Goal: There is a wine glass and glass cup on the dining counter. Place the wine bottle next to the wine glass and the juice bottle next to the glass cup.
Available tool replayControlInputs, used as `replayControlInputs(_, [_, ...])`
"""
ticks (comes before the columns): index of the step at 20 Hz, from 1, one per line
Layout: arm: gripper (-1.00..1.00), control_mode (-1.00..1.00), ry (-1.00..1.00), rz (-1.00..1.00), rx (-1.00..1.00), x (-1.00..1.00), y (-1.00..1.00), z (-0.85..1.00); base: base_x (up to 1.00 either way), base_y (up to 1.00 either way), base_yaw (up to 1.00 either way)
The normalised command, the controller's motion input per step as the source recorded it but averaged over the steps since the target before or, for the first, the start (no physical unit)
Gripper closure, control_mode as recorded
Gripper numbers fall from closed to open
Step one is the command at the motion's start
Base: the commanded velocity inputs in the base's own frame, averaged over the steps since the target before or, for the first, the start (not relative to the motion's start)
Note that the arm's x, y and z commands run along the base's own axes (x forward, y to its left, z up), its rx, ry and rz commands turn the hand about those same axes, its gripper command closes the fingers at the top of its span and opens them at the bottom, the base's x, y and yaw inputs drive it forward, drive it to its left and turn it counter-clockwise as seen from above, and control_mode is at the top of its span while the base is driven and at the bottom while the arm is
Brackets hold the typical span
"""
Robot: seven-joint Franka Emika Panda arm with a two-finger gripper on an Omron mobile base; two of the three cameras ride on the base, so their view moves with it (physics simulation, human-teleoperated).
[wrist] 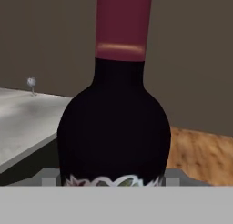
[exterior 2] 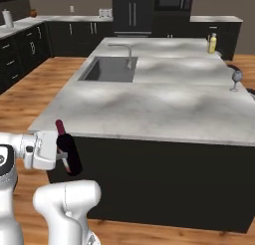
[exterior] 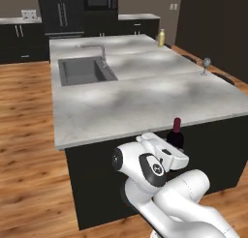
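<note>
My gripper [exterior 2: 65, 158] is shut on the wine bottle [exterior 2: 67, 150], a dark bottle with a dark red neck. It holds the bottle upright in front of the dining counter's [exterior: 145, 104] near edge, its upper part above the level of the marble top. In the left base view the wine bottle [exterior: 176, 133] rises just above my hand. The hand view has the wine bottle [wrist: 113, 123] close up, its label at the bottom. The wine glass [exterior: 207, 64] stands near the counter's right edge, and the juice bottle [exterior: 161, 37] at the far right corner. The glass cup is out of view.
A steel sink [exterior: 85, 70] with a tap [exterior: 101, 52] is set into the far left of the island. Dark cabinets [exterior 2: 30, 45], a fridge [exterior 2: 132, 12] and a microwave line the back wall. Wooden floor [exterior: 24, 135] surrounds the island.
</note>
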Motion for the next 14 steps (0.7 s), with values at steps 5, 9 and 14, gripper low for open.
replayControlInputs(5, [1.00, 1.00, 0.00, 0.00, 0.00, 0.00, 0.00, 0.00, -0.11, -0.85, 0.00])
replayControlInputs(9, [1.00, 1.00, 0.00, 0.00, 0.00, 0.00, 0.00, 0.00, -0.10, -0.84, 0.00])
replayControlInputs(14, [1.00, 1.00, 0.00, 0.00, 0.00, 0.00, 0.00, 0.00, -0.09, -0.85, 0.00])
